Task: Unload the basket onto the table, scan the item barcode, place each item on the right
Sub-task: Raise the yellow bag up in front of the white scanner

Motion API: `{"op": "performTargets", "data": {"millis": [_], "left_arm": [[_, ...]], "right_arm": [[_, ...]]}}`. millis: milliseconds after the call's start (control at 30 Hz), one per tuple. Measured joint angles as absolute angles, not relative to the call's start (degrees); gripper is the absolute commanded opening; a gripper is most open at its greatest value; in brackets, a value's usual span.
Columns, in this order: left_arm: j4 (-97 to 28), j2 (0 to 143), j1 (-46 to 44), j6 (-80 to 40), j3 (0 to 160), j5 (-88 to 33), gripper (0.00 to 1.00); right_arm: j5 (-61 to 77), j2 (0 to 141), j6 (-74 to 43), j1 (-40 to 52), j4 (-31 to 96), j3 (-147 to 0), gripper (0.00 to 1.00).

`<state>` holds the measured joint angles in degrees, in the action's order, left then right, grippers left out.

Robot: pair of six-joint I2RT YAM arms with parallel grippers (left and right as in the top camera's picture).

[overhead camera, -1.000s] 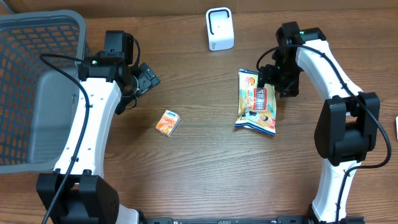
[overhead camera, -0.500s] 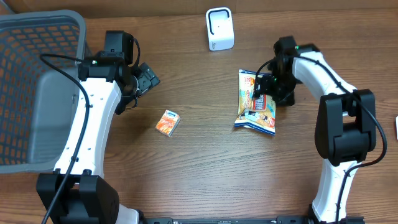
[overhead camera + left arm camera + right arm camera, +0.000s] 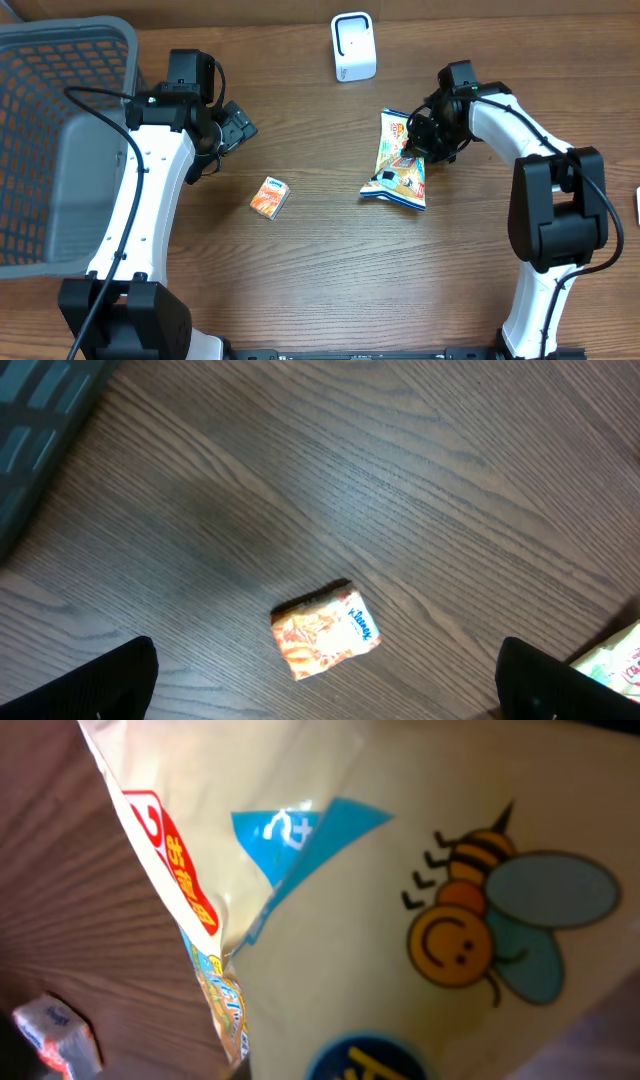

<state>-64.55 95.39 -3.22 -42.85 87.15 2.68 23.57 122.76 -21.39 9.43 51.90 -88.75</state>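
**Overhead:** the right gripper [image 3: 425,137] is clenched on the upper right edge of the snack bag [image 3: 397,168], which lies mid-table below the white scanner [image 3: 353,47]. A clean scan likely needs the bag lifted uncrushed and its barcode, unseen here, turned flat toward the scanner. **Left wrist:** the left gripper [image 3: 325,665], jaws released and empty, hangs over a small orange packet [image 3: 325,630] whose blue lettering is unreadable. **Right wrist:** the bag fills the frame, showing a cartoon bee [image 3: 500,925] and a red band [image 3: 175,860] of illegible white characters.

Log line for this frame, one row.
step: grasp | right gripper: shut on bag | left gripper: open, empty | scanner: bag not yet at it
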Motion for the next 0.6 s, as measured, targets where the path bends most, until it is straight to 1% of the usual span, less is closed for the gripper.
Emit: {"op": "performTargets", "data": {"millis": [133,267,333,400,600], "left_arm": [[-64.53,95.39,-3.22,-42.85,87.15,2.68,1.00],[-64.55,95.39,-3.22,-42.85,87.15,2.68,1.00],[-64.55,95.39,-3.22,-42.85,87.15,2.68,1.00],[-64.55,95.39,-3.22,-42.85,87.15,2.68,1.00],[-64.55,95.39,-3.22,-42.85,87.15,2.68,1.00]], "right_arm": [[23.44,124.11,-22.00,9.52,59.09,-94.89,0.04],[24.60,124.92,-22.74,9.52,59.22,-104.81,0.04],[25.76,124.90,-24.14,9.58,56.38,-109.47,0.04],[26.92,124.90,-26.57,9.72,50.50,-112.88,0.04],[27.55,125.14,-35.75,11.38,32.86,-113.86,0.04]]}}
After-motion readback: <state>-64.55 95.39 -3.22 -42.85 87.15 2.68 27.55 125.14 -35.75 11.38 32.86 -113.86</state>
